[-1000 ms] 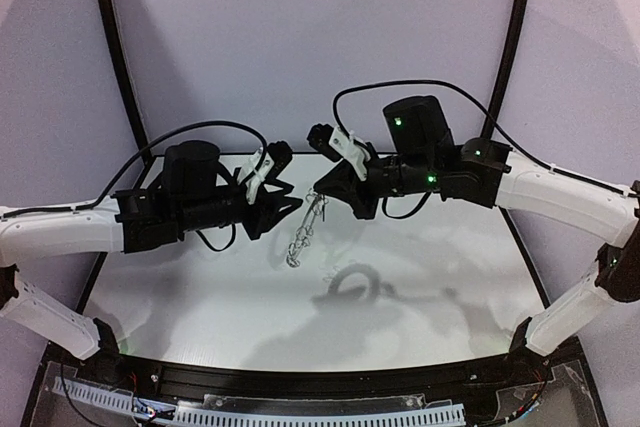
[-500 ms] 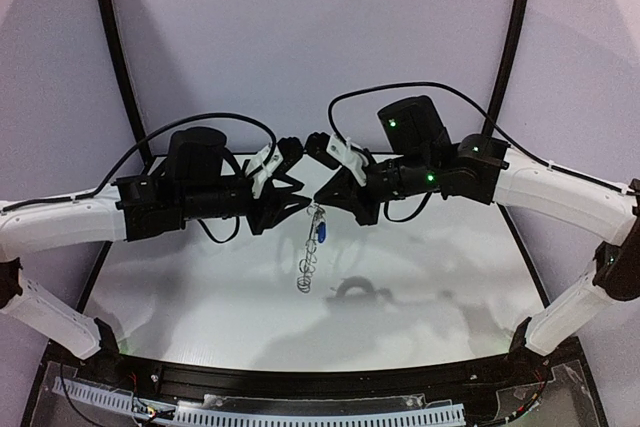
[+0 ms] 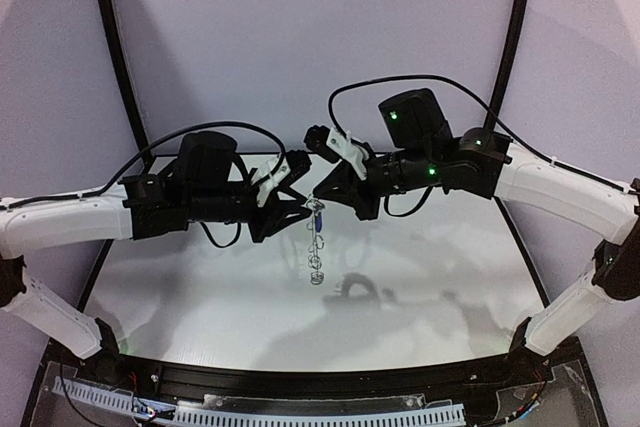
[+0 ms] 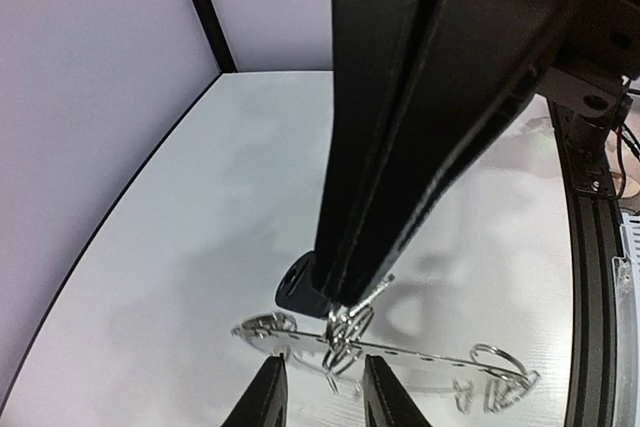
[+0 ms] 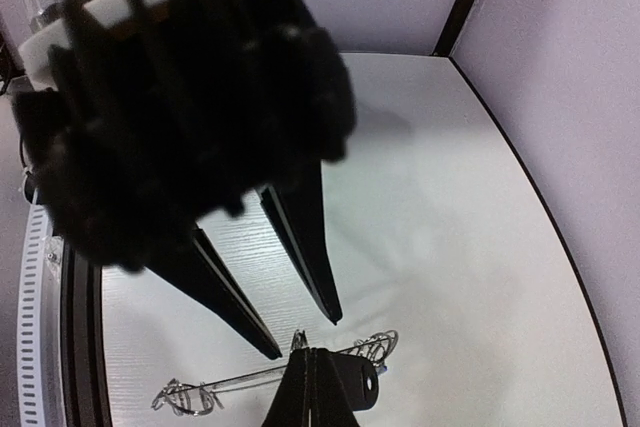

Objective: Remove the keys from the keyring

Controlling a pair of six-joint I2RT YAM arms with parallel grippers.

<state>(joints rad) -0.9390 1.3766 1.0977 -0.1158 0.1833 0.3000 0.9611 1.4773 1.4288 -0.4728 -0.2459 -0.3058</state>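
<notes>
The keyring [image 3: 316, 257] hangs in the air from my right gripper [image 3: 318, 198], which is shut on its wire loops. The blue key [image 3: 318, 223] dangles just below the grip. In the left wrist view the ring disc [image 4: 440, 358] shows edge-on, and the black key head [image 4: 298, 288] sits beside the right gripper's shut fingertips [image 4: 345, 292]. My left gripper [image 4: 320, 365] is open, with both fingertips just short of the disc. In the right wrist view my shut right gripper [image 5: 310, 357] holds the ring [image 5: 235, 383], with the black key head [image 5: 358, 391] beside it.
The white tabletop [image 3: 200, 297] lies well below the hanging ring, and the ring's shadow [image 3: 358, 285] falls on it. Black frame posts [image 3: 115, 47] stand at both back corners. A black rail [image 3: 300, 379] runs along the near edge.
My left gripper has moved right and closed in on the ring, its open fingers now just short of it. The ring has swung from slanting left to hanging straight down.
</notes>
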